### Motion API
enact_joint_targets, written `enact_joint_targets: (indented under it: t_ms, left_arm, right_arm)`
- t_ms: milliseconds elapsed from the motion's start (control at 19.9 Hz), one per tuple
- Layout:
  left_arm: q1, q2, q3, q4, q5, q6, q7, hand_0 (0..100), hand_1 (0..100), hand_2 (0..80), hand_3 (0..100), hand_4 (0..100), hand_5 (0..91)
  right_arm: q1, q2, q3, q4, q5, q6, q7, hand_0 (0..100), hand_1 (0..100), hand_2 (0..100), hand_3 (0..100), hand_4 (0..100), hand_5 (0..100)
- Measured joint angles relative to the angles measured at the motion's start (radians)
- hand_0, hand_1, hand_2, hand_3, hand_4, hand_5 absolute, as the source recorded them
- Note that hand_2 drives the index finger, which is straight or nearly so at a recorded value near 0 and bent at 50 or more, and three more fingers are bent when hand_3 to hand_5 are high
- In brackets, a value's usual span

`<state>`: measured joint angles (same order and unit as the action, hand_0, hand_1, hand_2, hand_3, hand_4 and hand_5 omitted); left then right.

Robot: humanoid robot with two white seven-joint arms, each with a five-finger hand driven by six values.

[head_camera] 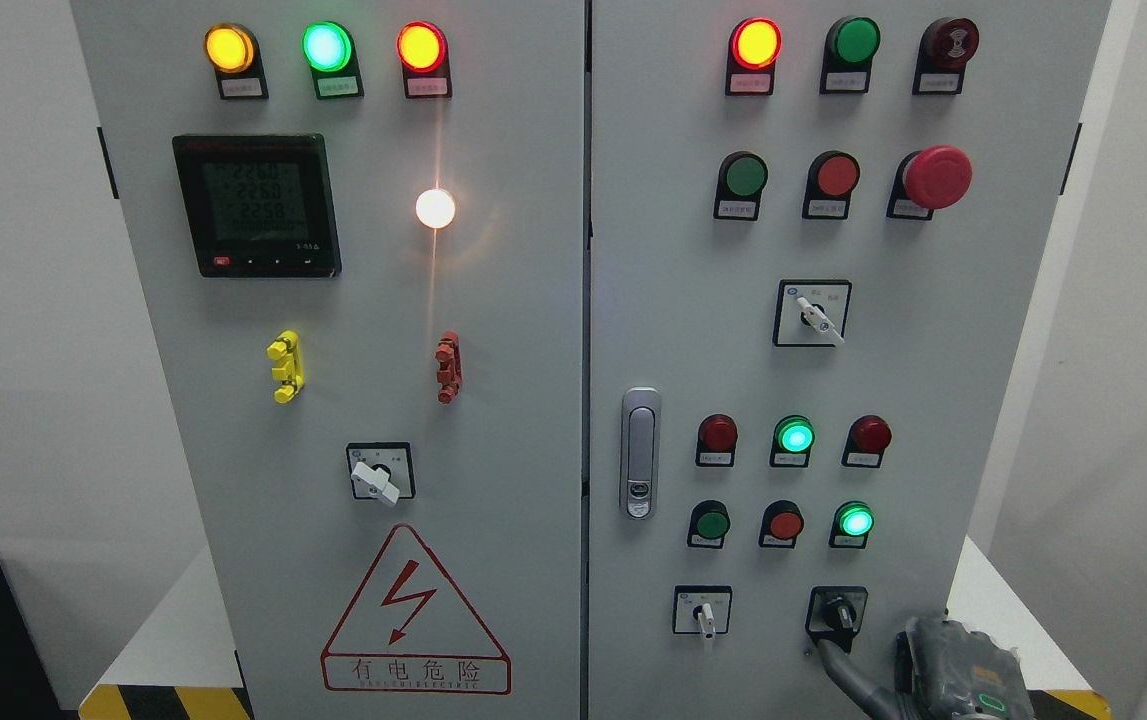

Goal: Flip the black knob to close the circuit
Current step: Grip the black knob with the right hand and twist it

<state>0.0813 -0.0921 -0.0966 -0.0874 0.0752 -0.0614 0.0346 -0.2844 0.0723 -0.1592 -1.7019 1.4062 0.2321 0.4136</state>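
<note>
The black knob (838, 611) sits on a black square plate at the lower right of the grey cabinet's right door (983, 400). Its handle is tilted, with the lower end pointing down and left. My right hand (943, 668) comes in at the bottom right edge, just below and right of the knob. One grey finger (841, 668) stretches up and left, and its tip lies at the plate's lower left corner. The hand holds nothing. I cannot tell whether the tip touches the knob's handle. My left hand is out of view.
A white-handled switch (704, 613) is left of the black knob, and another (817, 314) is higher up. Red and green buttons and lamps fill the right door. A door latch (640, 455) is at the seam. The left door has a meter (256, 205) and a warning triangle (416, 615).
</note>
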Motion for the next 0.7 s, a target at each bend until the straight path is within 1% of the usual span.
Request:
enact_joint_targets:
  t_ms: [703]
  left_arm:
    - [0.000, 0.000, 0.000, 0.000, 0.000, 0.000, 0.000, 12, 56, 0.0, 0, 0, 0.0]
  right_arm:
    - [-0.007, -0.021, -0.024, 0.010, -0.007, -0.006, 0.000, 0, 0, 87, 100, 89, 84]
